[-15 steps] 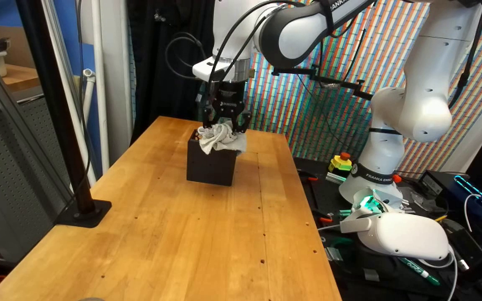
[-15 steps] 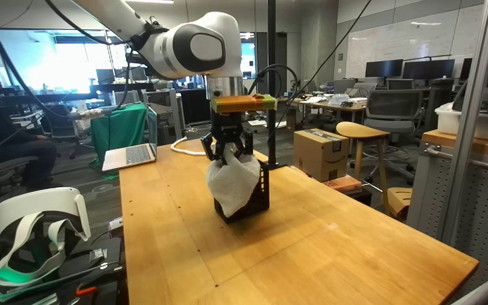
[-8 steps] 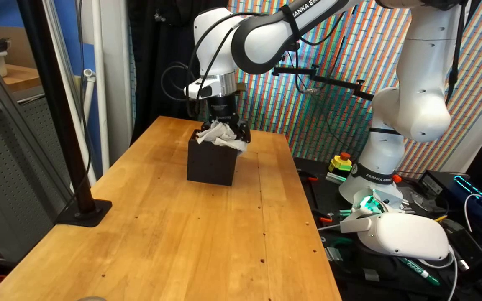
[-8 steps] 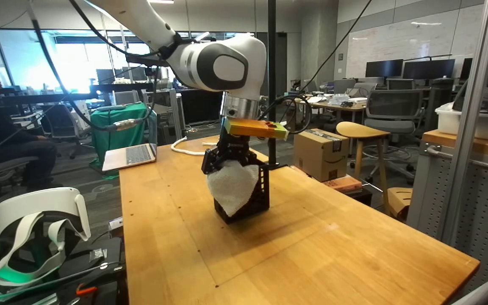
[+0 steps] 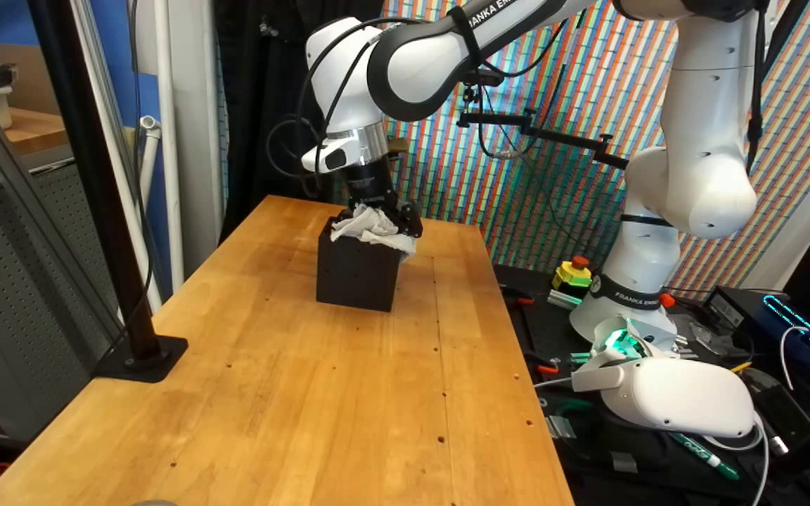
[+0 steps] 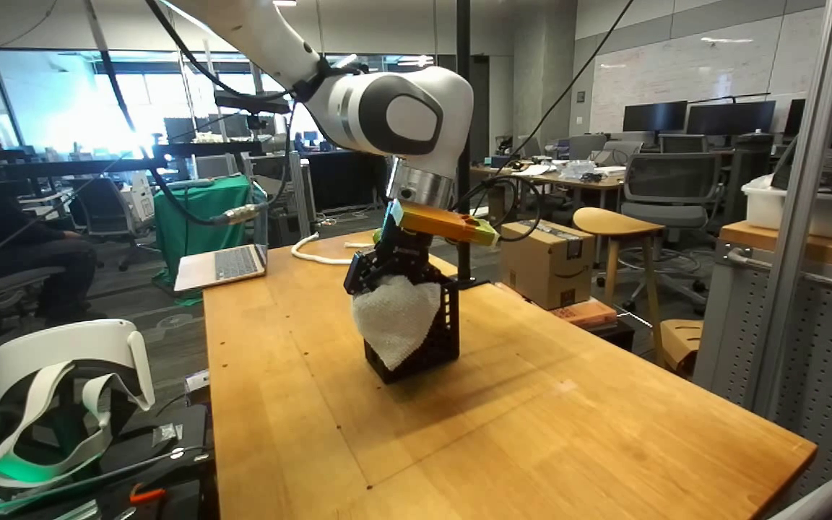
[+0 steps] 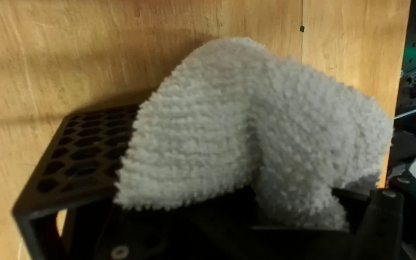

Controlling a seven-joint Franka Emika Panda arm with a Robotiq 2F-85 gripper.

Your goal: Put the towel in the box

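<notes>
The black box [image 5: 357, 275] stands on the wooden table in both exterior views. Its honeycomb wall shows in the wrist view [image 7: 85, 144]. The whitish towel [image 6: 396, 321] lies over the top of the box, with one corner hanging down the outside. It is bunched at the rim in an exterior view [image 5: 366, 223] and fills the middle of the wrist view [image 7: 208, 126]. My gripper [image 6: 396, 278] is tilted and low at the box opening, against the towel. Its fingertips are hidden by the towel and the dark box, so I cannot see whether they hold the cloth.
A laptop [image 6: 224, 266] and a white cable [image 6: 315, 256] lie on the table beyond the box. A black post [image 5: 143, 355] stands at the table's edge. A white headset [image 5: 686, 397] lies on the black surface beside the table.
My gripper has gone down to the box opening and tilted from upright. The bunched top of the towel has sunk lower, while its hanging corner stays outside. The box has barely shifted.
</notes>
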